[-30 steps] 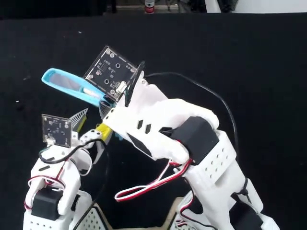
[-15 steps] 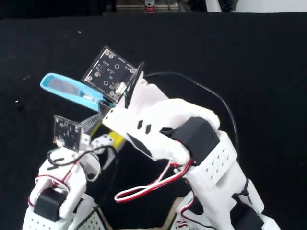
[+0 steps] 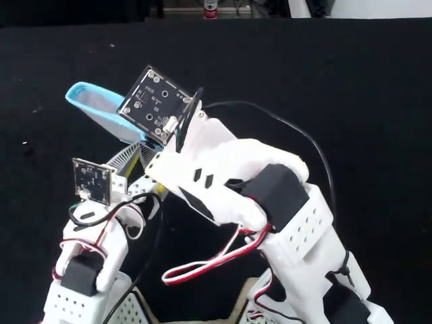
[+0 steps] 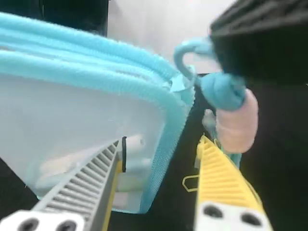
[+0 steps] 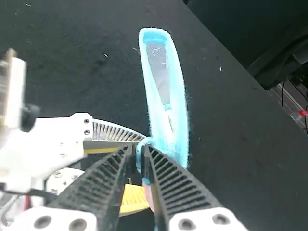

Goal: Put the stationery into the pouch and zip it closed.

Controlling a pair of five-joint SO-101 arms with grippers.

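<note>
- Translucent plastic pouch (image 3: 94, 108), fuzzy sky-blue piping, at ten o'clock of the matte black surface (image 3: 337, 81).
- Pale, blurred items inside.
- Ribbed right tool (image 5: 138, 154) pinches its end; left tool (image 4: 161, 144) spread.

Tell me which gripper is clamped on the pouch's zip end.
The right gripper, black-fingered, is pinched shut on the blue pouch at its zip end. The left gripper, grey-and-yellow-fingered, stands open around the pouch's corner.

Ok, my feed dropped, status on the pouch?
Right gripper shut on pouch end. Left gripper open, straddling pouch corner. Nothing blocking.
</note>
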